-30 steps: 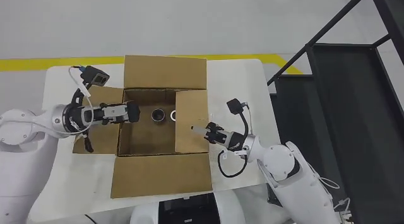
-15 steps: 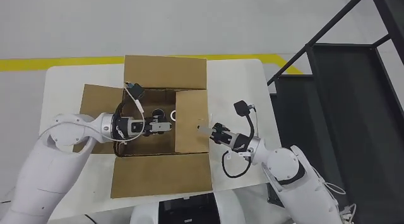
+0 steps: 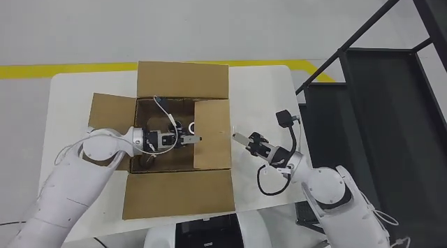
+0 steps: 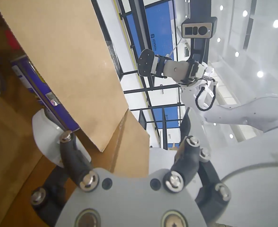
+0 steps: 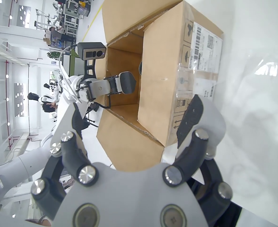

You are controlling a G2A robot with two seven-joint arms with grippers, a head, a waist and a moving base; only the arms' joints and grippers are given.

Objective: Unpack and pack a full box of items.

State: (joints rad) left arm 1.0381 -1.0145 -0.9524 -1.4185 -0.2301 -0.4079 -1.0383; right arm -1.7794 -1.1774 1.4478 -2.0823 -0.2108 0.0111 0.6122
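One tool [image 3: 188, 138] (the left) inside box [image 3: 183, 80]

Bright, even overhead light | ceiling lamps [image 4: 260, 74] flare as white discs in the left wrist view | inside of the box [image 3: 183, 80] lies in shade, seen from the top | pale sheen streaks the white surface [image 5: 259, 12] in the right wrist view | both wrist views bow straight lines toward their edges

The 3 o'clock flap [image 3: 211, 134] of the cardboard box [image 3: 178, 192] covers part of the opening; the left gripper [image 3: 188, 139] occupies the uncovered 9 o'clock part.
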